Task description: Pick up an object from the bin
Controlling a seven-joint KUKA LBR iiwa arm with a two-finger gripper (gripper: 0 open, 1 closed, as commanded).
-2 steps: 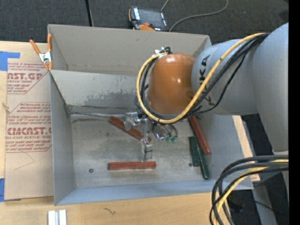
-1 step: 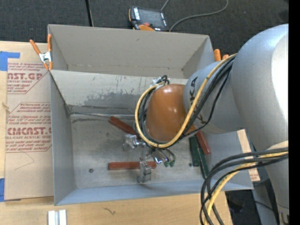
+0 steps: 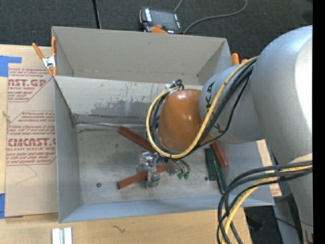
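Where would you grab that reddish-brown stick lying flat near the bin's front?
Across its narrow width, near the middle, from straight above. The stick lies flat, long and thin, with bare floor along both sides. The gripper hangs over its right part.

Cardboard sheet (image 3: 25, 136), left of the bin, printed in red. The upper block reads "…CAST.GP", its start at the sheet's left edge. The lower block has a large word ending in "CAST." over the line "…LL-CAST ACRYLIC SHEET". The smaller red lines are too fine to read. Dark lettering on the white arm (image 3: 274, 95) is crossed by cables (image 3: 223, 100) and cannot be read.
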